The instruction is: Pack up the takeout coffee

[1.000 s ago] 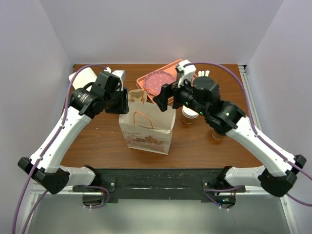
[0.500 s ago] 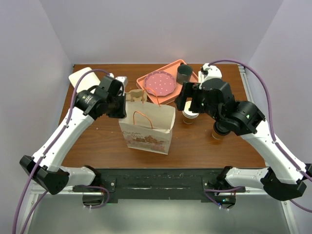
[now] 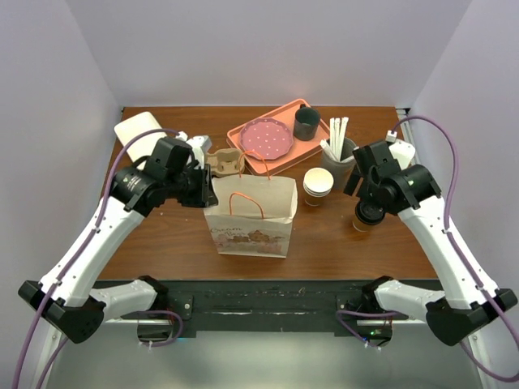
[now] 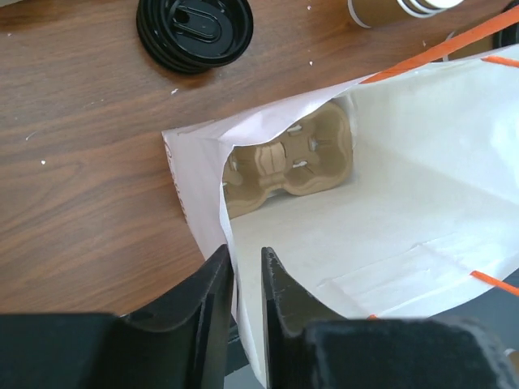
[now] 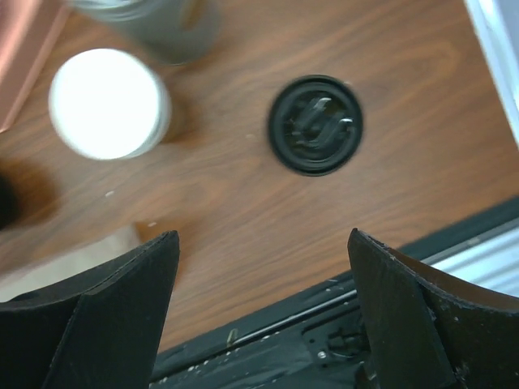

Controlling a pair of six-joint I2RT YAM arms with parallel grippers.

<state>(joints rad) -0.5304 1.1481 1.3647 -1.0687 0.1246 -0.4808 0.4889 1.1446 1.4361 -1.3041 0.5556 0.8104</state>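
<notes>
The takeout coffee, a brown paper cup with a black lid, stands on the table at the right. My right gripper hovers above it, open and empty; in the right wrist view the lid lies ahead of the spread fingers. A paper bag with orange handles stands open at the middle. My left gripper is slightly open around the bag's left rim; in the left wrist view the white paper wall runs between the fingers.
A stack of lidless cups stands between the bag and the coffee. Behind it are a grey holder of white sticks, a dark mug and a pink tray with a plate. A cardboard cup carrier lies behind the bag. Black lids lie nearby.
My right arm has swung away from over the bag, rightward to above the coffee. The left gripper and the bag have shifted slightly nearer and to the right.
</notes>
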